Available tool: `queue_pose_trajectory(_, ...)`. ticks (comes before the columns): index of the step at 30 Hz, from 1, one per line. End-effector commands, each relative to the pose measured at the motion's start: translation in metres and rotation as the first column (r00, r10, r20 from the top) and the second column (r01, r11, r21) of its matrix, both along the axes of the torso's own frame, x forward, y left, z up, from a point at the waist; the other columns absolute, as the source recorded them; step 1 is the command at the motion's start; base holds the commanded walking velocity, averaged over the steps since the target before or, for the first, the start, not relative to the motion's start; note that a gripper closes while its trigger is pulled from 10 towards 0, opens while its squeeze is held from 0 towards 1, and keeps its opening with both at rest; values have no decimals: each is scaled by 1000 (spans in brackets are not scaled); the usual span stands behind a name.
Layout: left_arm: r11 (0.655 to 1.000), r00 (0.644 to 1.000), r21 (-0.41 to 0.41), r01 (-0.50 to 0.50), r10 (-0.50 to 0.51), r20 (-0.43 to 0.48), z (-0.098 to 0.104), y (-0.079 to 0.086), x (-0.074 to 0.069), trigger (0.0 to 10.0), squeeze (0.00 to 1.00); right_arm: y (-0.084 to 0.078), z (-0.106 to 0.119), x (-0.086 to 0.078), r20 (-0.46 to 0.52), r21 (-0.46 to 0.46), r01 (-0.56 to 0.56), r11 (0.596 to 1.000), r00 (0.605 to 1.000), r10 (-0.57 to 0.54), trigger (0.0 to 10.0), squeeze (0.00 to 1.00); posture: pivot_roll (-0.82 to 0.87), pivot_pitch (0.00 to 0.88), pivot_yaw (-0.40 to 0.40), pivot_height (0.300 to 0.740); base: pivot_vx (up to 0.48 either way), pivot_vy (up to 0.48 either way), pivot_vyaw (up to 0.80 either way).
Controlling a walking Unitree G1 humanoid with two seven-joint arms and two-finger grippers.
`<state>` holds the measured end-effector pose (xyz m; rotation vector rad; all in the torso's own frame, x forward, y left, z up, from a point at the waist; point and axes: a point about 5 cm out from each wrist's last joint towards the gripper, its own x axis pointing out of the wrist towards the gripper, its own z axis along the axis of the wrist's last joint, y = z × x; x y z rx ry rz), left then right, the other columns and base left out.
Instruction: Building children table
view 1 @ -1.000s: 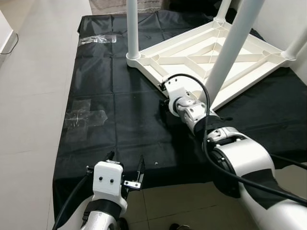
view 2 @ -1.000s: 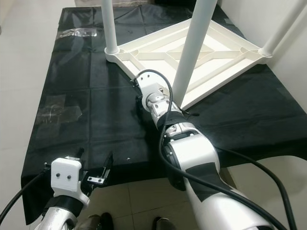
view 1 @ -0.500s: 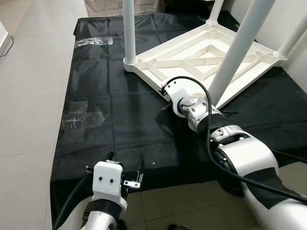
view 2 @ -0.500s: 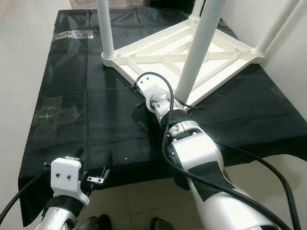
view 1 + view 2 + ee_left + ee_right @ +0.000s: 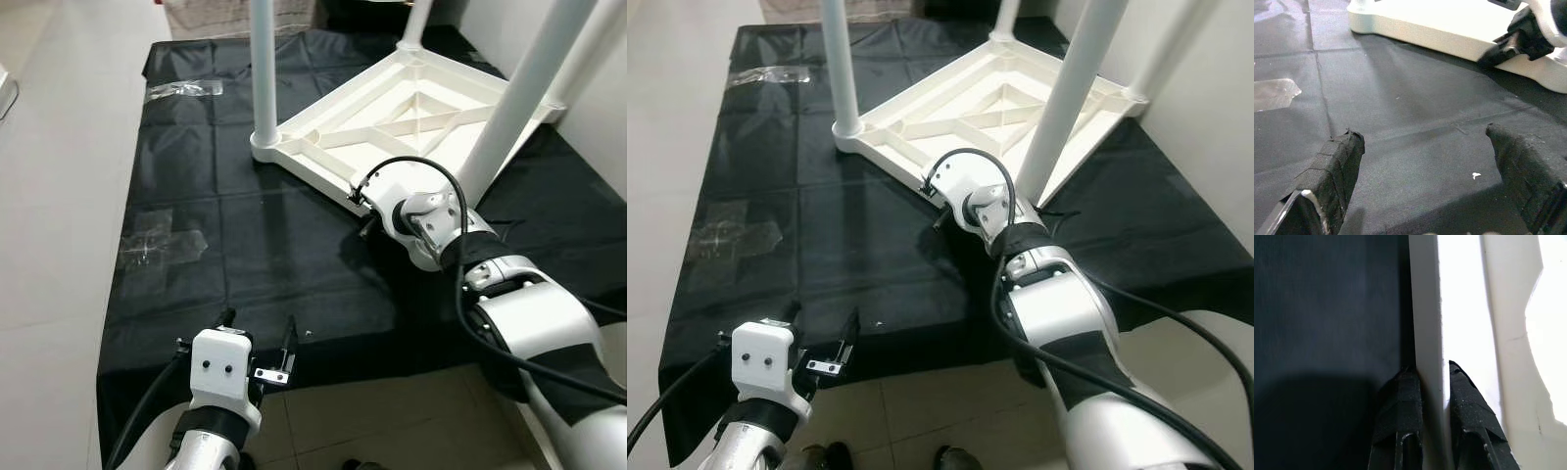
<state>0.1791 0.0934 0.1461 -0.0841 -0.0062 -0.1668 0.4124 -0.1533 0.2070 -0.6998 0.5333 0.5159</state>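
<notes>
Pinching table [image 5: 411, 103] rim: right hand [image 5: 1430, 382]; left hand [image 5: 1425, 161] spread, over cloth [image 5: 245, 245].

The upturned white children's table [image 5: 411, 108] looks like smooth, slightly glossy moulded plastic. Beneath it, the black woven cloth sheet [image 5: 1415, 132] is matt, with a fine rough weave. Beside the table, clear glossy tape patches [image 5: 157, 245] shine on the cloth. The left gripper's fingers [image 5: 1334, 171] wear coarse black fabric tape.
</notes>
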Motion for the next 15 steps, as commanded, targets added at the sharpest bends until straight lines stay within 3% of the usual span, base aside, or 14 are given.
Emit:
queue_pose_trajectory(1,995,997,-67,73,-75,-19,-1,-24,-5,10000,0,-8,-34,-14,-206,-52,-47,998,978,36,0,0,36,199,-52,740,0,0,0)
queue_pose_trajectory(4,995,996,-57,82,-84,-19,-3,-23,-3,10000,0,-19,-32,-18,-262,-23,-121,992,959,110,0,0,32,186,-44,740,0,0,0)
queue_pose_trajectory(7,995,996,-48,84,-86,-21,-5,-21,-1,10000,0,-24,-32,-25,-330,41,-262,964,907,260,0,0,35,172,-37,740,0,0,0)
queue_pose_trajectory(9,995,996,-46,84,-85,-21,-6,-20,-1,10000,0,-25,-34,-27,-345,48,-299,953,890,297,0,0,35,172,-37,740,0,0,0)
queue_pose_trajectory(11,995,996,-42,85,-86,-22,-6,-19,0,10000,0,-27,-38,-34,-390,78,-388,919,836,386,0,0,38,166,-33,740,0,0,0)
queue_pose_trajectory(12,995,996,-42,85,-86,-22,-6,-19,0,10000,0,-27,-38,-34,-390,78,-388,919,836,386,0,0,38,166,-33,740,0,0,0)
queue_pose_trajectory(14,996,996,-36,86,-86,-22,-7,-17,0,10000,0,-24,-39,-43,-427,153,-520,841,732,530,0,0,47,152,-30,740,0,0,0)
queue_pose_trajectory(15,996,996,-36,86,-86,-22,-7,-17,0,10000,0,-24,-39,-43,-427,153,-520,841,732,530,0,0,47,152,-30,740,0,0,0)
